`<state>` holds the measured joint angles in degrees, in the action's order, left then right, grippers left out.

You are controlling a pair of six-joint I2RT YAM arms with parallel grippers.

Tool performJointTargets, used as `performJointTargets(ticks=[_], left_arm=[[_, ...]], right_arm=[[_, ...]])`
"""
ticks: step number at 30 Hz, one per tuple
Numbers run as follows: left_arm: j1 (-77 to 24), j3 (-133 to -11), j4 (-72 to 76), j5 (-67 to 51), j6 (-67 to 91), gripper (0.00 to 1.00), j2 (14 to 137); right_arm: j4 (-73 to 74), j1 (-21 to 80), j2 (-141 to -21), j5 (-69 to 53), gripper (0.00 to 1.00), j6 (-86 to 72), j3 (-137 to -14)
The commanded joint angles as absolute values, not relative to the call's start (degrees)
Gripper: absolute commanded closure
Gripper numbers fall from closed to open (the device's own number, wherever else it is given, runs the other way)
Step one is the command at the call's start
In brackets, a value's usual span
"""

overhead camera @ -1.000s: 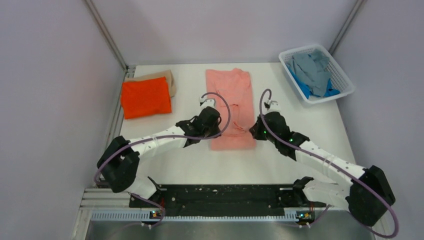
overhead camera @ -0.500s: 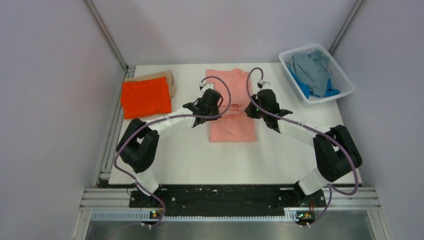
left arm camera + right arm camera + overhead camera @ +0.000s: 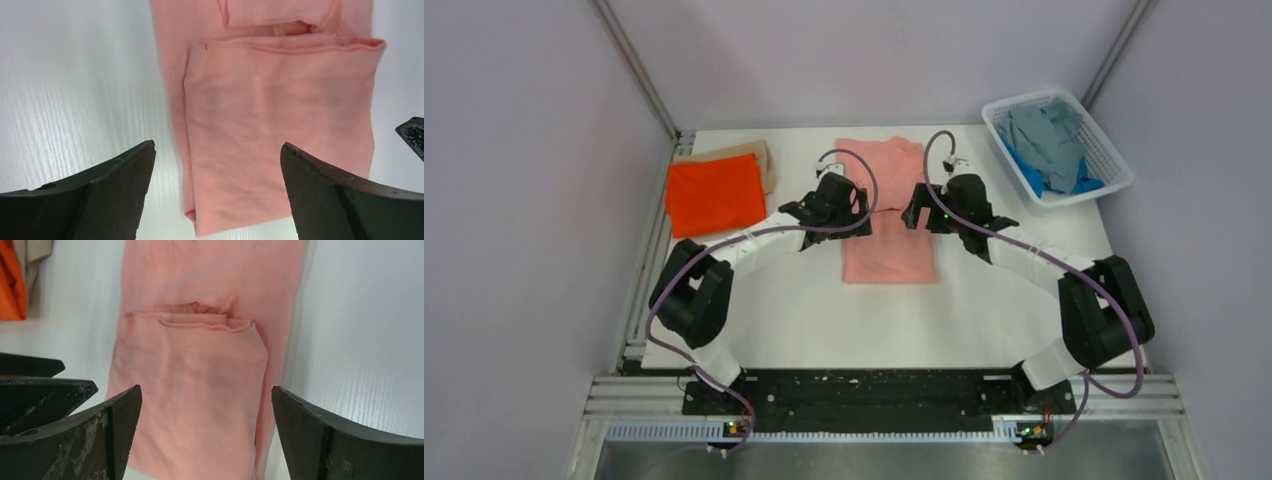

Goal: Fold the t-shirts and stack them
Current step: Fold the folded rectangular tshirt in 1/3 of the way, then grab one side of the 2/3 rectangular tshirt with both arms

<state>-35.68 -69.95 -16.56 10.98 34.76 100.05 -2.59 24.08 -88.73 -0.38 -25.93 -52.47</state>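
The salmon pink t-shirt (image 3: 887,240) lies flat mid-table, its near half doubled back over its middle (image 3: 280,125) (image 3: 190,390). My left gripper (image 3: 844,207) (image 3: 217,146) hangs open above the shirt's left edge, holding nothing. Open and empty too, my right gripper (image 3: 927,210) (image 3: 206,390) hovers over the right edge. A folded bright orange t-shirt (image 3: 715,194) rests on a tan t-shirt (image 3: 746,155) at the far left. Grey (image 3: 1044,135) and blue (image 3: 1079,185) t-shirts lie crumpled in the basket.
The white mesh basket (image 3: 1114,165) stands at the far right corner. Walls and metal posts close in the table on three sides. Both fingers (image 3: 35,385) of the left gripper show at the right wrist view's left edge.
Both grippers carried the pink shirt's near hem away from the bases onto its middle, then opened and let it go. The shirt is now shorter, with a doubled layer.
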Motion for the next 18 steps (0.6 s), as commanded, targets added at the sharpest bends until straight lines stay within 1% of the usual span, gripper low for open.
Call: performJointTargets(ticks=[1,3,5,9,12,15,18], left_arm=[[-35.81,-62.77,-15.16,6.93,37.23,0.01,91.59],[-35.84,-57.87,-13.34,5.43,38.47,0.01,88.77],[-35.89,-54.15,-13.17,4.75,39.69,0.01,86.17],[-36.34,-47.21,-11.11,1.38,41.55,0.01,82.25],[-36.49,-43.60,-7.75,0.30,43.19,0.02,81.90],[-36.48,-43.30,-5.01,-2.13,44.34,0.10,84.33],[-36.48,-43.86,-3.94,-2.45,45.01,0.17,87.30]], right_arm=[[-6.64,23.76,-81.43,-10.12,0.01,-24.54,-47.17],[-8.03,24.05,-80.77,-15.18,0.01,-25.31,-45.05],[-6.86,24.46,-80.23,-16.38,0.01,-25.75,-43.39],[-4.62,24.64,-75.23,-11.67,0.01,-27.53,-36.62],[-4.90,24.65,-70.95,-7.22,0.01,-30.13,-30.63],[-5.76,24.66,-70.15,-7.03,0.04,-32.46,-27.75],[-6.09,24.61,-72.02,-9.79,0.13,-33.94,-27.19]])
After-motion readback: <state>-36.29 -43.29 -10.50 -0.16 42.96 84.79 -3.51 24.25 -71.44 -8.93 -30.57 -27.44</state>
